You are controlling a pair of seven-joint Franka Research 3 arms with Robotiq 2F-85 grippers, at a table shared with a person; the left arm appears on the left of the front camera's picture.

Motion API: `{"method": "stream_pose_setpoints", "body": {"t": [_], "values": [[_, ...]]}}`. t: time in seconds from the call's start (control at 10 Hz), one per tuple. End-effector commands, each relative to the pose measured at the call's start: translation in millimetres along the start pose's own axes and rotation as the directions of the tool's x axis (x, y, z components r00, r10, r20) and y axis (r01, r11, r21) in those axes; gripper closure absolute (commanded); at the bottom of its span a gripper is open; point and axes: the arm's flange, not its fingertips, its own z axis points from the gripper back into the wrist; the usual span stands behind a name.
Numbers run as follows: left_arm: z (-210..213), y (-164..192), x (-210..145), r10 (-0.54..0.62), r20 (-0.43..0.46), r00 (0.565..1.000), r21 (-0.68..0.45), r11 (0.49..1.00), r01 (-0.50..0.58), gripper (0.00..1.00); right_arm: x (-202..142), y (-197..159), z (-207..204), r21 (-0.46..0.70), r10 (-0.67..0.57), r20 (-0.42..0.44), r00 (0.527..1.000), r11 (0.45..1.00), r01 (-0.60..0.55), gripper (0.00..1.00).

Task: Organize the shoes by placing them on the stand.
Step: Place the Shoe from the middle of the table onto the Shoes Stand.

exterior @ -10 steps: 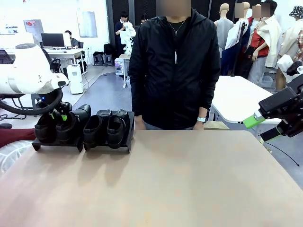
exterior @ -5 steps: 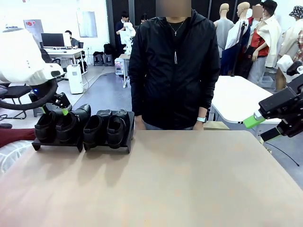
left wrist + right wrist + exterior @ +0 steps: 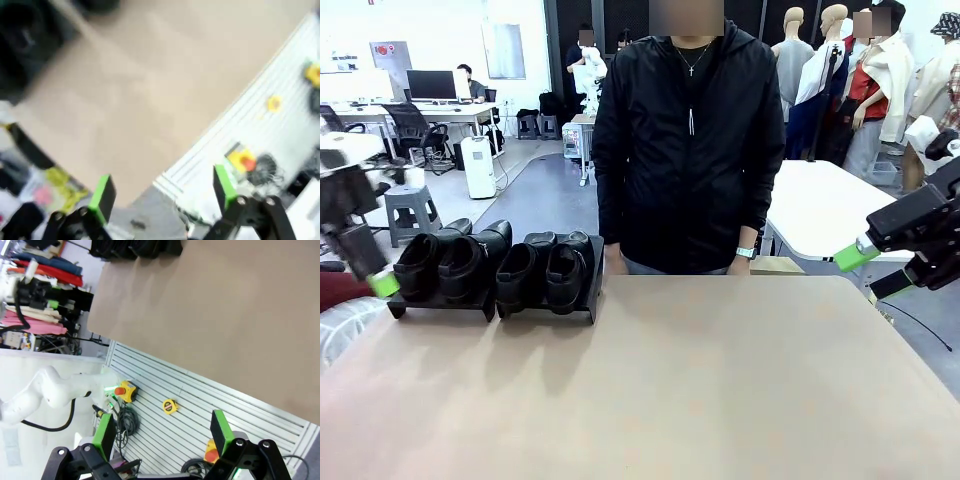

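Four shiny black shoes stand side by side on two low black stands at the table's far left. The two higher-cut shoes are on the left and the two loafers on the right. My left gripper hangs blurred at the picture's left edge, just left of the stands and apart from the shoes. In the left wrist view the left gripper is open and empty over the table edge. My right gripper is open and empty off the table's right side; the right wrist view shows the right gripper and the shoes far off.
A person in a black jacket stands at the far edge, hands low behind the table. The tan tabletop spreads bare from the stands to the right. Below the near edge a slatted panel holds a yellow tape measure.
My left gripper has let go at the higher-cut shoes, opened, and swung away left and higher, off the stands. All the shoes stay put. The right arm has not moved.
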Motion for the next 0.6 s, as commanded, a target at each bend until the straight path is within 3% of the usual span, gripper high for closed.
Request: {"method": "stream_pose_setpoints", "body": {"t": [0.0, 0.2, 0.3, 0.4, 0.5], "values": [[-1, 3, -47, -0.145, 0.037, 0.989, -0.069, 0.987, 0.148, 0.00, 2, 2, 1, 0.033, 0.023, 0.004, 1.000, 0.999, -0.024, 0.00], [0, 41, -81, -0.281, 0.145, 0.949, -0.273, 0.910, 0.311, 0.00, 2, 2, 1, 0.033, 0.023, 0.004, 1.000, 0.999, -0.024, 0.00], [-6, 65, -80, -0.261, 0.116, 0.958, -0.324, 0.902, 0.285, 0.00, 2, 2, 1, 0.033, 0.023, 0.004, 1.000, 0.999, -0.024, 0.00], [-3, 13, -74, -0.228, 0.103, 0.968, -0.148, 0.959, 0.241, 0.06, 2, 2, 1, 0.033, 0.023, 0.004, 1.000, 0.999, -0.024, 0.00], [-3, 13, -74, -0.228, 0.103, 0.968, -0.148, 0.959, 0.241, 0.06, 2, 2, 1, 0.033, 0.023, 0.004, 1.000, 0.999, -0.024, 0.00]]}}
